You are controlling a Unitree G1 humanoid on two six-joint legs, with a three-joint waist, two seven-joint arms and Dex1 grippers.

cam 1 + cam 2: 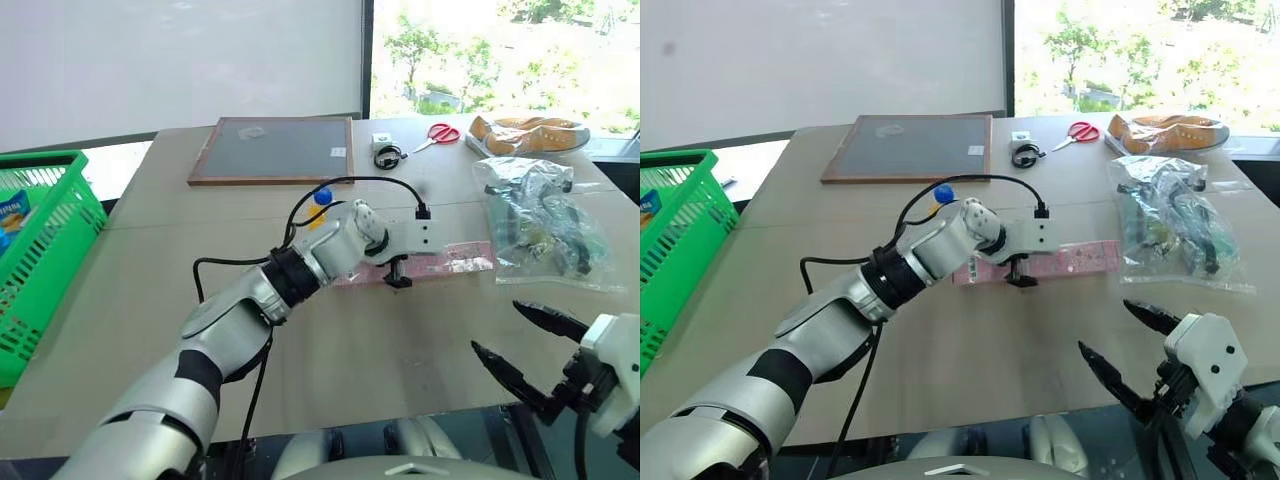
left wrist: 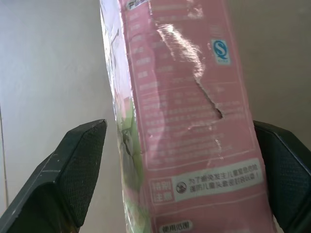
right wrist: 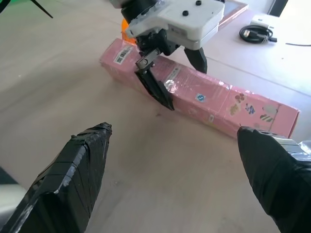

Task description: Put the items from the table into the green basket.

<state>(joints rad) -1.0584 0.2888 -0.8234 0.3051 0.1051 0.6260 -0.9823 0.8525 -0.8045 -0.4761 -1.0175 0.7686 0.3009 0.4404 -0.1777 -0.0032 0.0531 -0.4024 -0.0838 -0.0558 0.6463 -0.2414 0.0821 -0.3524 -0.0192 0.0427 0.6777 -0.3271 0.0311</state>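
Observation:
The long pink packet (image 1: 462, 262) lies flat on the beige table (image 1: 150, 300), near its middle. My left gripper (image 1: 398, 275) stands open over the packet's left half, pointing down, with one finger on each side of it (image 2: 184, 97). The small orange bottle with a blue cap (image 1: 321, 199) stands just behind my left forearm, mostly hidden by it. At the table's left edge is the green basket (image 1: 60, 230), with a blue packet inside. My right gripper (image 1: 497, 328) hovers open at the table's near right edge, holding nothing.
A framed dark board (image 1: 275, 150) lies at the back of the table. Red scissors (image 1: 437, 133), a coiled cable with a charger (image 1: 385, 153) and a plate of bread (image 1: 530, 135) are at the back right. A clear plastic bag of items (image 1: 540, 220) lies right of the packet.

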